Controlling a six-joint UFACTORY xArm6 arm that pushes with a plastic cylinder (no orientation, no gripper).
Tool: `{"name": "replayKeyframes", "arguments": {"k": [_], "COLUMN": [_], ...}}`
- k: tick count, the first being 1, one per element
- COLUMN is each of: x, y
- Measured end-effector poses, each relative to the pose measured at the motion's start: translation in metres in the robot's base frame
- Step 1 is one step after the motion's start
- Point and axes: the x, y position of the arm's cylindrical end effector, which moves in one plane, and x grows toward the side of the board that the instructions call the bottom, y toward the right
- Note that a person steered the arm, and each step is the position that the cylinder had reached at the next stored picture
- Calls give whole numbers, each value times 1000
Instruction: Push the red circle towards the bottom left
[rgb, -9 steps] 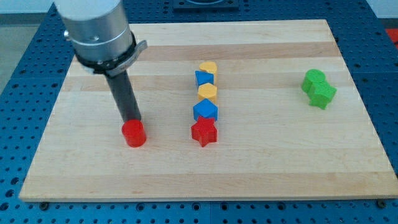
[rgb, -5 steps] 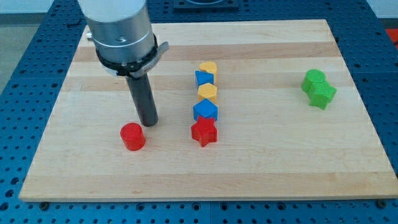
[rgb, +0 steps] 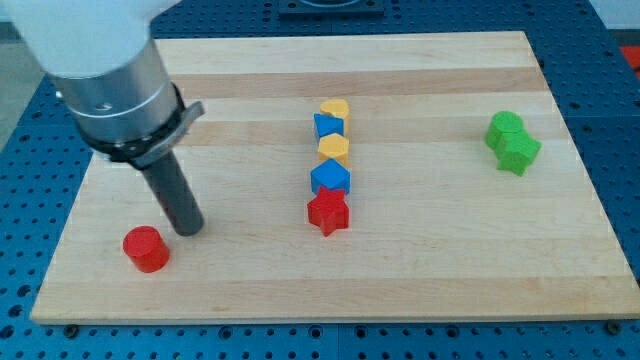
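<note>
The red circle (rgb: 146, 249) lies on the wooden board (rgb: 420, 260) near the view's bottom left. My tip (rgb: 188, 229) rests on the board just to the upper right of the red circle, close to it; contact cannot be made out. In the middle a column of blocks runs top to bottom: yellow heart (rgb: 335, 108), blue block (rgb: 329, 126), yellow hexagon (rgb: 334, 148), blue pentagon (rgb: 330, 178), red star (rgb: 328, 213).
Two green blocks (rgb: 513, 142) sit together at the view's right. The arm's grey body (rgb: 110, 70) covers the board's top left part. A blue pegboard surface (rgb: 30, 150) surrounds the board.
The red circle has slid down and to the left, about 65 pixels. My tip first moved right of the circle, then swept left and down behind it.
</note>
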Motion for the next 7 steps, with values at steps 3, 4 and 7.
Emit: {"name": "replayKeyframes", "arguments": {"k": [3,4,7], "x": [30,31,15], "y": [-16,-42,-62]}}
